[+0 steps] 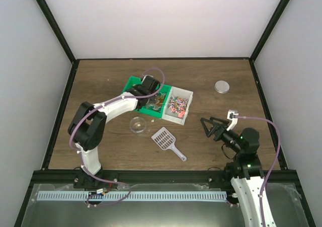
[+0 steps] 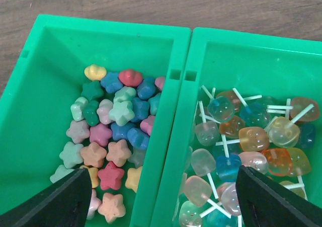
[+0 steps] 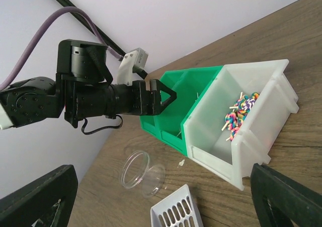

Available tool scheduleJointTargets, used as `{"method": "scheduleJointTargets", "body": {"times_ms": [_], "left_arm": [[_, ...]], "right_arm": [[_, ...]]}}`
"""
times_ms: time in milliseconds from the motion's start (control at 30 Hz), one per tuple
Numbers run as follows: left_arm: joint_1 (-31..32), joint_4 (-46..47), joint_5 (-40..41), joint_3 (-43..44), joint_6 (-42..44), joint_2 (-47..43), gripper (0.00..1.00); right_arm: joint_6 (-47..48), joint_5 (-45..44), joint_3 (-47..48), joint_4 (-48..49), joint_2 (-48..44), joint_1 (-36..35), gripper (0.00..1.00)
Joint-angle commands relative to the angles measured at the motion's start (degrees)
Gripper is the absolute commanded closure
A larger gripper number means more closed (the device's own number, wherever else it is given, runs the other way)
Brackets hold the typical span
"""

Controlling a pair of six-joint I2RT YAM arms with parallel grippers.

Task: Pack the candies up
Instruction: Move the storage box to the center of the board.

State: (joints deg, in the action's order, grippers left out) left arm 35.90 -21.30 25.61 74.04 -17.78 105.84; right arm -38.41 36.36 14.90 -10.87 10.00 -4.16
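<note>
The candies are small pastel star sweets in the left green bin. Jelly lollipops fill the right green bin. Swirl lollipops lie in a white bin. My left gripper hovers over the green bins, jaws wide open and empty, straddling the wall between them. My right gripper is open and empty, off to the right of the bins, facing them. A grey scoop lies on the table. A clear cup stands upright.
A round silver lid lies at the back right. The cup and scoop are in front of the bins, between my two arms. Black frame rails edge the wooden table.
</note>
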Motion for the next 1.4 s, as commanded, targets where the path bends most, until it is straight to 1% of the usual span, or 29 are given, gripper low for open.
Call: {"method": "scheduleJointTargets", "body": {"times_ms": [0,67,133,333,667,700,833,967,1000,1033,1067,1133,1233,1300,1367], "left_arm": [[-0.61,-1.48,0.87,1.46,-1.53,1.47,0.22],[-0.87,-1.19,1.43,1.41,-2.45,1.92,0.31],[-0.87,-0.84,2.08,1.40,-3.25,2.53,0.38],[-1.24,0.55,1.91,1.24,-5.22,3.96,0.48],[-2.12,1.05,4.65,3.36,-10.97,5.98,0.76],[-2.12,1.31,4.60,3.65,-11.19,6.08,0.78],[-2.51,2.04,3.63,6.70,-11.30,8.03,0.79],[-3.66,1.92,1.36,10.49,-10.59,11.43,0.80],[-3.95,2.30,0.63,11.03,-10.39,12.08,0.79],[-4.31,2.71,-0.18,11.42,-10.21,12.55,0.76],[-4.65,2.94,-0.88,11.74,-10.17,12.89,0.70],[-5.18,3.31,-1.13,11.64,-9.98,12.92,0.50],[-5.72,4.57,-1.31,10.22,-9.46,11.41,0.29],[-5.84,6.27,-1.39,8.60,-8.83,9.42,0.18],[-5.84,8.22,-2.10,6.72,-8.76,7.15,0.08]], "right_arm": [[0.01,-0.41,1.28,-0.20,-0.73,0.51,0.05],[0.01,-0.41,1.28,-0.31,-0.79,0.56,0.06],[0.13,-0.33,1.28,-0.45,-0.93,0.57,0.06],[0.10,-0.50,1.35,-0.77,-1.43,0.57,0.06],[-0.76,-1.41,0.63,0.40,-1.13,0.56,0.07],[-0.88,-1.53,0.51,0.52,-0.87,0.56,0.08],[-0.89,-3.36,0.60,0.77,0.50,0.56,0.09],[-0.63,-9.28,2.07,-0.24,2.96,0.56,0.09],[-0.61,-11.17,2.74,-0.35,4.02,0.56,0.10],[-0.54,-12.71,3.70,-0.14,5.34,0.56,0.09],[-0.63,-14.58,4.38,0.53,6.87,0.56,0.09],[-1.14,-15.92,5.86,3.01,11.77,0.56,0.09],[-1.94,-14.59,8.49,8.41,21.30,0.56,0.07],[-1.00,-15.03,10.93,10.77,28.50,0.51,0.05],[0.52,-18.79,14.00,11.07,36.16,0.47,0.03]]}}
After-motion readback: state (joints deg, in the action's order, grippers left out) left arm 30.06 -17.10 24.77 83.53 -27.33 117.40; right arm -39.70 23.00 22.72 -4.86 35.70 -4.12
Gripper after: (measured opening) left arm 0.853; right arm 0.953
